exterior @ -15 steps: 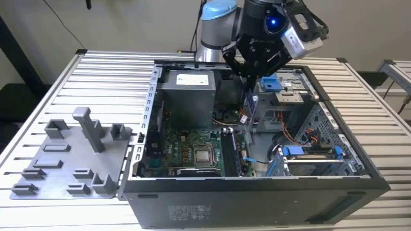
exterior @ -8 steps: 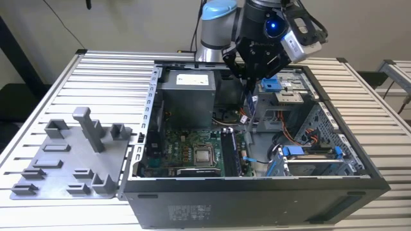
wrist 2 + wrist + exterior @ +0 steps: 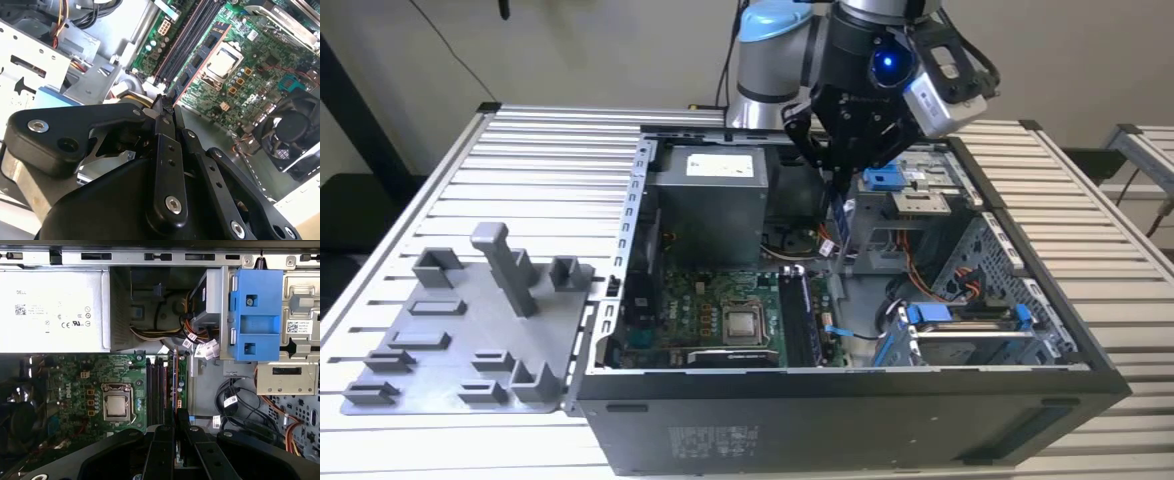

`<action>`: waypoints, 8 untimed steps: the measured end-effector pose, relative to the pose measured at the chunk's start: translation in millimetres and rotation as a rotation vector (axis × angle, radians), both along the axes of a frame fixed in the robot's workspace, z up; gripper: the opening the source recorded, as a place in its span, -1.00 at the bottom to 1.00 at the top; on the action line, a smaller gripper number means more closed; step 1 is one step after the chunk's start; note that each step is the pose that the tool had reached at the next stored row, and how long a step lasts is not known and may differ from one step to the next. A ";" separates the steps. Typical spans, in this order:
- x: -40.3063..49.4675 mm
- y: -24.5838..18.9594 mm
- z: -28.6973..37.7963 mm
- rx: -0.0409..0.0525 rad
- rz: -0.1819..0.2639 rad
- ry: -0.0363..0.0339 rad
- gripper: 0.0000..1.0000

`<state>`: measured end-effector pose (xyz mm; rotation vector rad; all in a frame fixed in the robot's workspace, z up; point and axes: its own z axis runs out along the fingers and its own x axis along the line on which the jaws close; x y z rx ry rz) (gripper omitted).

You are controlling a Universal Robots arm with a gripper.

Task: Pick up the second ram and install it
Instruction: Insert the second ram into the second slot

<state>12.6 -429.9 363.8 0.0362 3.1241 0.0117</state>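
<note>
**While the gripper (image 3: 838,178) clamps it, the second ram (image 3: 835,222) hangs inside the open case (image 3: 854,400)**

As the exterior view shows, the arm reaches down into the computer case from above. The dark stick hangs on end below the fingers. It sits toward the exterior view's right of the silver chip (image 3: 744,323) and farther back, and it appears clear of the board.

In both wrist views the jaws are clenched on one end of the second ram. In the second wrist view its flat face with black chips and an orange edge (image 3: 200,60) runs out from the fingertips (image 3: 161,102) toward the silver chip (image 3: 220,62).

In the first wrist view the stick is edge-on (image 3: 175,385). It lines up just past the black memory slots (image 3: 156,390), on their side away from the silver chip (image 3: 116,406).

The grey power supply (image 3: 50,310) lies beyond the chip at the case's back wall. A blue bracket (image 3: 257,315) sits well apart from the chip, past the stick. A grey tray of holders (image 3: 467,330) rests on the slatted table (image 3: 520,160) outside the case, far from the chip toward the exterior view's left.
</note>
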 end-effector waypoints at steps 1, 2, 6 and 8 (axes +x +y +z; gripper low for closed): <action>0.2 0.0 -0.7 0.0001 0.000 0.0002 -0.73; 0.4 0.0 -1.3 -0.0001 0.000 0.0004 -0.73; 1.0 0.0 -4.1 -0.0004 0.000 0.0010 -0.73; 1.2 0.0 -5.5 -0.0006 0.000 0.0013 -0.73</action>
